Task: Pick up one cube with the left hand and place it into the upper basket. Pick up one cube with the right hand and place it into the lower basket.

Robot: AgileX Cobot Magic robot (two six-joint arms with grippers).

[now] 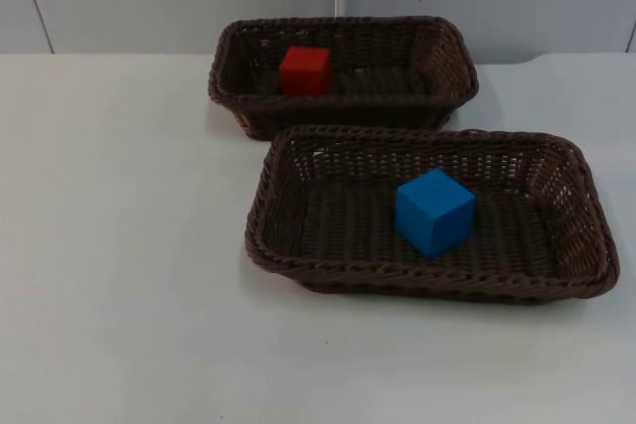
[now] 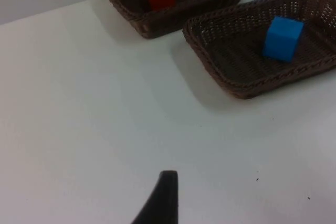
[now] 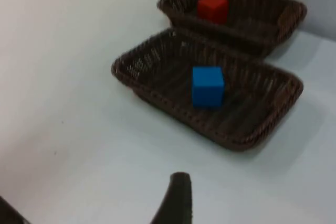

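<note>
Blue cube [image 1: 433, 212] in lower basket [image 1: 298, 263], red cube [image 1: 305, 71] in upper basket [image 1: 227, 96], both grippers empty, whether fingers are open or closed untellable

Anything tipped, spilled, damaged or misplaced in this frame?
Nothing stands out. The red cube sits in the upper basket, the blue cube in the lower basket, turned at an angle. Both baskets stand upright on the table.

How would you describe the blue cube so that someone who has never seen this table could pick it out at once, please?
On the white table stand two dark brown woven baskets, one behind the other by the grey wall. Take the nearer basket: the blue cube sits on its floor, roughly in the middle. The only other cube is the red cube, and it lies in the farther basket.
</note>
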